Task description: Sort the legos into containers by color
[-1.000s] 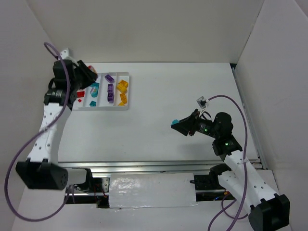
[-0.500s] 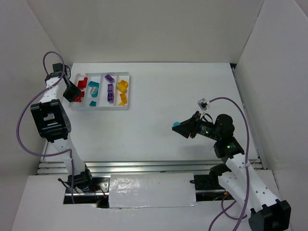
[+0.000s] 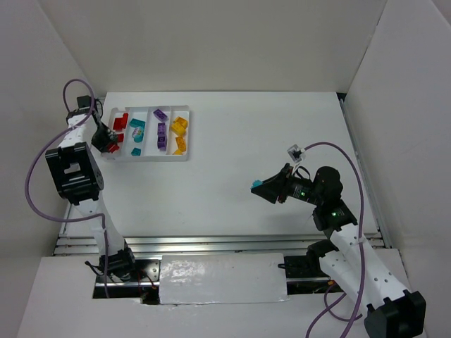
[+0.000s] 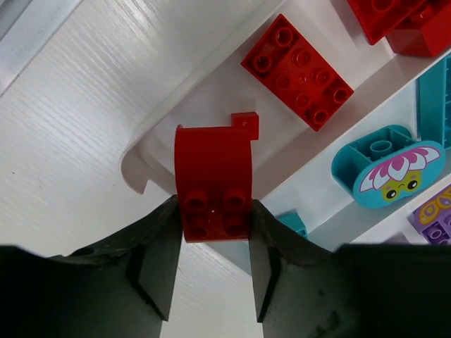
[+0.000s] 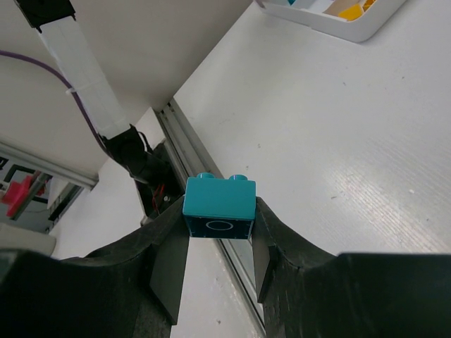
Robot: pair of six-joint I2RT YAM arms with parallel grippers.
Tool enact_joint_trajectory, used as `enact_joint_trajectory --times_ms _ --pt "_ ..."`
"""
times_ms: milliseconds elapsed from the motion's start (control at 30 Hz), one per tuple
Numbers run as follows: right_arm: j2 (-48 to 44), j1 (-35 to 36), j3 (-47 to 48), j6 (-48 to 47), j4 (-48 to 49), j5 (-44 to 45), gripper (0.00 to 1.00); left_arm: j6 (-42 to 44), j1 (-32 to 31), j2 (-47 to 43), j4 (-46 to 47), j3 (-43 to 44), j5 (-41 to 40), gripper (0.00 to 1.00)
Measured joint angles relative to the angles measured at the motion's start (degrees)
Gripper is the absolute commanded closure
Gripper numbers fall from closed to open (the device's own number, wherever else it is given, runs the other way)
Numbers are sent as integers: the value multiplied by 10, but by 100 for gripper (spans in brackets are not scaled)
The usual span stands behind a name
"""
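Left pincer: the left pincer [image 4: 213,211] is opening, letting go of a red curved plastic brick [image 4: 213,176], its black fingers [image 4: 158,246] at the two sides of the four-stud end.
Red brick's place: it is hanging over the near-left corner of the white rectangular plastic tray [image 4: 137,165], above the near end of the leftmost compartment. Whether it is touching the tray floor cannot be told.
Beside it: a flat red studded brick [image 4: 297,62] is lying in the same compartment, and a teal rounded brick printed with a flower face [image 4: 387,163] is lying in the next one.
Tray: it is sitting at the far-left corner of the white surface [image 3: 246,141]. Its four long compartments are holding, left to right, red bricks [image 3: 121,121], teal bricks [image 3: 137,127], purple bricks [image 3: 161,134] and yellow bricks [image 3: 180,127].
Right pincer: the right pincer [image 5: 218,218] is gripping a teal square plastic brick [image 5: 220,204] between its fingers, the studs pointing away from the wrist.
Teal brick's place: it is hanging in the air above the right half of the surface, nearer the near edge, well apart from the tray.
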Motion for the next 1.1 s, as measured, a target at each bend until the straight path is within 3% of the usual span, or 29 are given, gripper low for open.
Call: enact_joint_trajectory --times_ms 67,167,433,500,533,567,633,800,900,1000,1100 --pt "1 0 0 0 0 -1 100 -1 0 3 0 0 2 34" --pt "4 0 0 0 0 -2 100 -10 1 3 2 0 4 27" --pt "13 0 0 0 1 -4 100 -11 3 -12 5 -3 16 24" --pt "22 1 0 2 3 -6 100 -10 1 -44 13 -22 26 20" --pt "29 1 0 4 5 -8 100 -8 -2 -68 15 -36 30 14" --pt "34 1 0 6 7 -11 100 -5 -7 -99 20 -52 36 1" --pt "42 2 0 11 10 -18 100 8 -32 -169 42 -85 61 1" --pt "47 4 3 25 20 -50 100 52 -187 -387 179 -209 202 0" --pt "47 6 12 38 18 -67 100 100 -326 -525 269 -310 301 1" --pt "46 7 32 60 3 -78 100 149 -445 -639 327 -403 345 0" --pt "50 8 75 97 -33 -94 100 191 -514 -716 365 -457 368 1"
